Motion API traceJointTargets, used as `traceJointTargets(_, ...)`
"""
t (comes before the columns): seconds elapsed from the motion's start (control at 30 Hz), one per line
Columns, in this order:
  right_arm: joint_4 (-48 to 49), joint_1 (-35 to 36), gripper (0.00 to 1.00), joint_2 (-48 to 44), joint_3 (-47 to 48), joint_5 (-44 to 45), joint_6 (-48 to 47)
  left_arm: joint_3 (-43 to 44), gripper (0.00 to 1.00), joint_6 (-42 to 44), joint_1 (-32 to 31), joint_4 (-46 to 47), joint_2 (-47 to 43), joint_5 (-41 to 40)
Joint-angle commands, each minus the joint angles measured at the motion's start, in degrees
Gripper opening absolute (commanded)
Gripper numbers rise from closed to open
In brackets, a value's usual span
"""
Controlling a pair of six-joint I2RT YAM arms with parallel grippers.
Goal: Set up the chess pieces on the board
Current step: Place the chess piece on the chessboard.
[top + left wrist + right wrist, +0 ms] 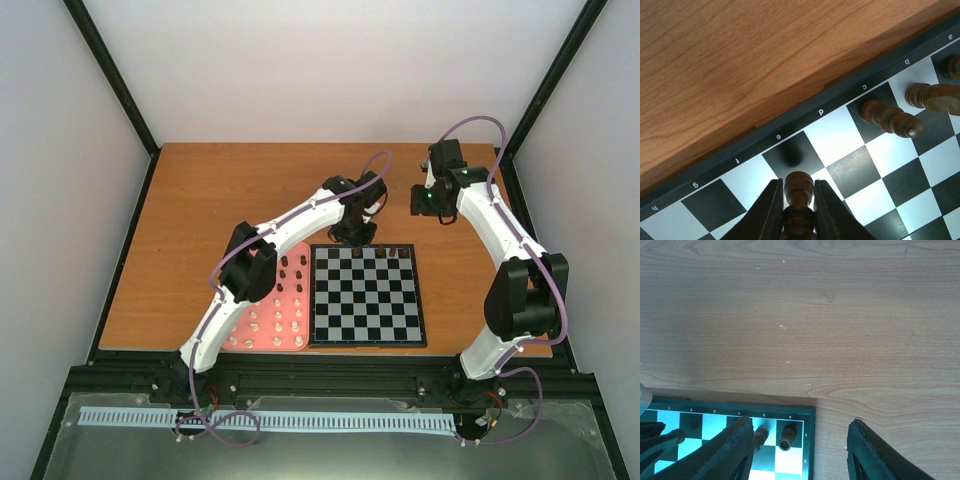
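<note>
The wooden table point(200, 200) carries everything. The board point(365, 295) lies flat near the table's near edge, roughly at its middle. The pink tray point(262, 346) sits just beside the board's left edge. In the tray, dark pieces point(292, 275) stand toward its far end and cream pieces point(275, 325) toward its near end, in loose rows.

The left arm reaches across the tray to the board's far edge. There the left gripper point(798, 186) is clamped narrowly on a dark piece point(799, 200), held upright between its fingers over the far row. The piece's shadow falls on the dark square marked e.

The right gripper point(801, 425) hangs over bare table just beyond the board's far right corner. Its jaws stand partly apart with nothing between them.

Three more dark pieces stand on the board's far row toward the right corner: one on c point(890, 117), one on b point(932, 97), and one on a point(954, 67).
</note>
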Motion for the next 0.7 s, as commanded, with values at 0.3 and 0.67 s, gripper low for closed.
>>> traceJointTargets(0.3,0.84,-0.79,0.5,-0.32,-0.17,-1.02,-0.66,0.35,0.12,-0.12,0.01,1.93,2.09,-2.8)
traceJointTargets(0.67,0.75,-0.79,0.5,-0.16,-0.07,-0.94,-0.85,-0.39,0.13,0.21,0.01,3.39,2.85,-2.39)
